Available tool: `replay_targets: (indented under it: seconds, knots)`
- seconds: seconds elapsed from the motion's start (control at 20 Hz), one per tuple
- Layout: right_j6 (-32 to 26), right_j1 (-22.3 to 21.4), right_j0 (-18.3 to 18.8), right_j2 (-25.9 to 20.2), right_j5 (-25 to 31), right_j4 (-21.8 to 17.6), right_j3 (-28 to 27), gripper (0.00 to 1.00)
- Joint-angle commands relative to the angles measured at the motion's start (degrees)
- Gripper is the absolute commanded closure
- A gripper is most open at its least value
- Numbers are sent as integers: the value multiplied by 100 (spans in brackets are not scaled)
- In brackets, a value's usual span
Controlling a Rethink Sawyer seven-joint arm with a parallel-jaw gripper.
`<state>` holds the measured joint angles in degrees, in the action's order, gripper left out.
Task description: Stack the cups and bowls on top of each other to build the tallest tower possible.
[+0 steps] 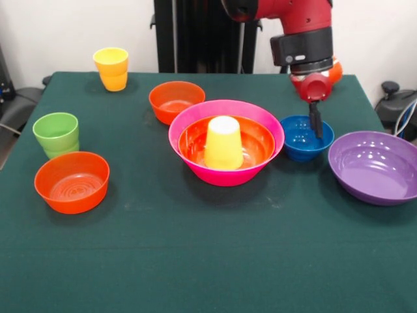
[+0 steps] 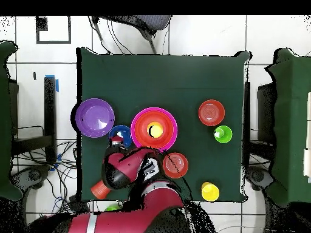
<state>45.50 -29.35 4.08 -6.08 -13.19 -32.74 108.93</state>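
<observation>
Directly beneath the jaws [image 1: 316, 124], which look closed and empty, sits the small blue bowl [image 1: 305, 138], with the tower [image 1: 226, 142] just beside on the surface [image 1: 195, 261]; a careless rim grab could tip the bowl.

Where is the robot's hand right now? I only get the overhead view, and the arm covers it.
Observer: In the front view the hand hangs over the small blue bowl, its tip down by the rim.
Visitor: And that yellow disc in the middle of the pink bowl?
Observer: That is a yellow cup standing upside down in the large orange bowl, which sits nested in the pink bowl.
</observation>
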Motion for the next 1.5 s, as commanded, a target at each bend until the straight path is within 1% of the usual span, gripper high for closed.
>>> replay_targets:
  seconds: [0.05, 0.15, 0.3, 0.45, 0.6, 0.7, 0.8, 0.95, 1.1, 1.25, 1.4, 1.5]
  knots:
    - [840, -328, 35, -815, 909, -223, 297, 0]
    - [816, -422, 54, -830, 992, -215, 332, 0]
    - [845, -611, 128, -1000, 1111, -149, 430, 0]
    - [935, -571, 31, -972, 972, -114, 405, 0]
    - [1016, -222, -108, -847, 669, -151, 293, 0]
    - [1043, 114, -362, -527, 371, -148, 90, 0]
    - [1058, 297, -507, -368, 241, -126, 1, 0]
    - [1084, 435, -584, -268, 320, -60, -53, 0]
    - [1135, 517, -496, -311, 377, -57, 32, 0]
    - [1148, 609, -549, -240, 386, -30, 22, 0]
    - [1189, 647, -564, -264, 319, -6, 45, 0]
    - [1228, 651, -612, -239, 179, 21, 24, 0]
